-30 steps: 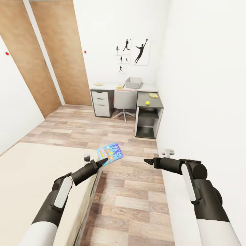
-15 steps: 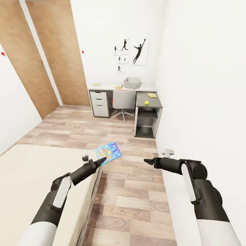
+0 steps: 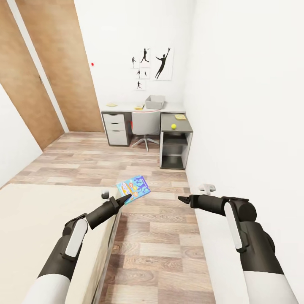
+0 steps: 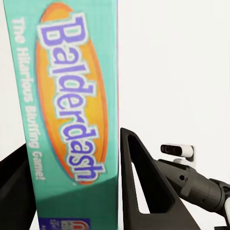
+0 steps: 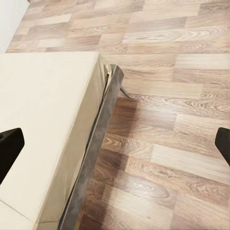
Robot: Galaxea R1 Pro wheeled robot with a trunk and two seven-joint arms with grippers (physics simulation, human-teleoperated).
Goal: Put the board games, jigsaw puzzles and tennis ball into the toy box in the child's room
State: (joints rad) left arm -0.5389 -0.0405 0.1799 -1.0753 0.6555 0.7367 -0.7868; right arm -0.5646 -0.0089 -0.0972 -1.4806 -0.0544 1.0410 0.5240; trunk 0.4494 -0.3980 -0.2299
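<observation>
Head view: left gripper [image 3: 126, 196] pinching blue cartoon board game [image 3: 134, 188] at centre frame, over floor beside bed [image 3: 38, 228] at lower left. Right gripper [image 3: 183, 199] centre right, state can't tell here. Table [image 3: 173, 123] upper centre with toy box [image 3: 155, 101], tennis ball [image 3: 173, 126].

Left wrist view: fingers [image 4: 143, 187] clamped on teal "Balderdash" box side.

Right wrist view: fingertips [image 5: 9, 143] spread wide at both edges, bed corner between.

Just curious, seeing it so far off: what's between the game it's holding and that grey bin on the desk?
In the head view, bare wood floor, then an office chair at the desk. The game is far from the bin.
</observation>
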